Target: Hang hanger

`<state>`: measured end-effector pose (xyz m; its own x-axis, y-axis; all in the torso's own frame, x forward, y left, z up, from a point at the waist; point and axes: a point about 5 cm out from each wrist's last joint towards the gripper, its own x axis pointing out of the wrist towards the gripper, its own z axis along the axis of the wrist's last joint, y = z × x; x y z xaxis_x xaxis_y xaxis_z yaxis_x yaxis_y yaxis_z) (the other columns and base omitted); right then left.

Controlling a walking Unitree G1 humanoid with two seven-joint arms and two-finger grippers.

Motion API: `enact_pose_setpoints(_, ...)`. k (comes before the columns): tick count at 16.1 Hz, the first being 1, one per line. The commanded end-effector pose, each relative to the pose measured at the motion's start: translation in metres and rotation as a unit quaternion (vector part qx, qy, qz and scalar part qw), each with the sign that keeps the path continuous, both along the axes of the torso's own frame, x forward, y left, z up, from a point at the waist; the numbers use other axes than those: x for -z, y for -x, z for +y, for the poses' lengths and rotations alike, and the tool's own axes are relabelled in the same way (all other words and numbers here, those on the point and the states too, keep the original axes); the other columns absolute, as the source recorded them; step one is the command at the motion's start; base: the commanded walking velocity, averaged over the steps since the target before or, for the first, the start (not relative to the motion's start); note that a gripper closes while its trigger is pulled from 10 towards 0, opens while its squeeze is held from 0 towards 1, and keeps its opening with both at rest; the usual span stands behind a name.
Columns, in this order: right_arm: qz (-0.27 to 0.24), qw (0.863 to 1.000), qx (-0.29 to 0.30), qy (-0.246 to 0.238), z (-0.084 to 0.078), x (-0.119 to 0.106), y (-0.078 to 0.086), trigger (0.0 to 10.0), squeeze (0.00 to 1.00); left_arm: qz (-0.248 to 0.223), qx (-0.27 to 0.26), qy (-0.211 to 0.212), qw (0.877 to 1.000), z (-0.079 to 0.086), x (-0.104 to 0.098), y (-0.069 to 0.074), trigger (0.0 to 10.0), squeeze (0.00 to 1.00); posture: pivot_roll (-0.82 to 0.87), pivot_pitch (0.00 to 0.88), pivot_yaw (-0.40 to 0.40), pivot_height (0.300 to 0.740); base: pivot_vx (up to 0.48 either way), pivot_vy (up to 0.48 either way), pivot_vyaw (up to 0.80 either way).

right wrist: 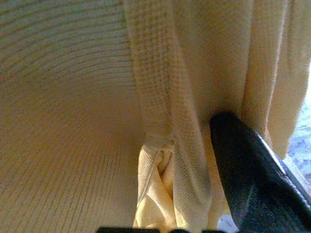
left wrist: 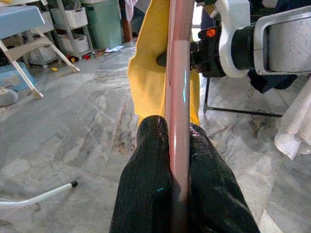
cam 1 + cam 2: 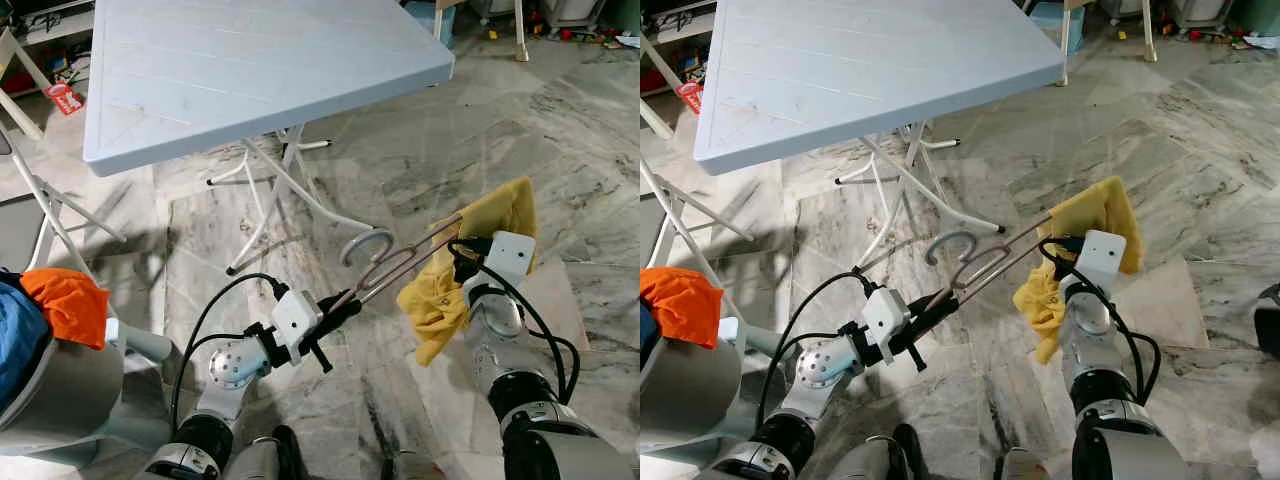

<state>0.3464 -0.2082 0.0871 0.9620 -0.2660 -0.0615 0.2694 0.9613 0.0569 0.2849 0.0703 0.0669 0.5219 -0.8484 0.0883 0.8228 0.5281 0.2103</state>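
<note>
A pink hanger (image 3: 400, 268) with a grey hook (image 3: 362, 243) is held high above the marble floor between my two arms. My left gripper (image 3: 345, 302) is shut on the hanger's near end; in the left wrist view its black fingers (image 2: 146, 179) clamp the pink bar (image 2: 177, 92). A yellow cloth (image 3: 455, 270) drapes over the hanger's far end. My right gripper (image 3: 462, 258) is shut on that yellow cloth (image 1: 160, 116), one black finger (image 1: 252, 170) pressed against the fabric.
A light blue folding table (image 3: 250, 70) on white legs (image 3: 270, 190) stands ahead to the left. An orange cloth (image 3: 65, 300) lies at my left side. White chair legs (image 3: 40, 200) stand further left. Clutter lines the far wall.
</note>
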Motion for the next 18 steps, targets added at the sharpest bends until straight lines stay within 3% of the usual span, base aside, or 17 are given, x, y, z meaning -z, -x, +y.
enact_pose_setpoints(1, 0.010, 1.000, 0.027, -0.007, -0.008, 0.005, 0.003, 0.0, 0.00, -0.019, -0.001, 0.016, 1.000, 0.001, -0.008, -0.002, 0.0, 0.00, -0.15, 0.177, 0.097, 0.740, 0.000, 0.000, 0.00)
enact_pose_setpoints(10, -0.015, 0.998, 0.058, -0.007, -0.028, -0.006, 0.003, 0.0, 0.00, -0.010, 0.010, 0.010, 1.000, -0.001, -0.005, 0.002, 0.0, 0.00, -0.15, 0.173, 0.087, 0.740, 0.000, 0.000, 0.00)
enact_pose_setpoints(15, -0.066, 0.996, 0.062, 0.014, -0.034, -0.028, -0.003, 0.0, 0.00, 0.022, 0.003, -0.047, 0.999, 0.011, 0.015, 0.007, 0.0, 0.00, -0.15, 0.169, 0.084, 0.740, 0.000, 0.000, 0.00)
enact_pose_setpoints(18, -0.066, 0.996, 0.062, 0.014, -0.034, -0.028, -0.003, 0.0, 0.00, 0.022, 0.003, -0.047, 0.999, 0.011, 0.015, 0.007, 0.0, 0.00, -0.15, 0.169, 0.084, 0.740, 0.000, 0.000, 0.00)
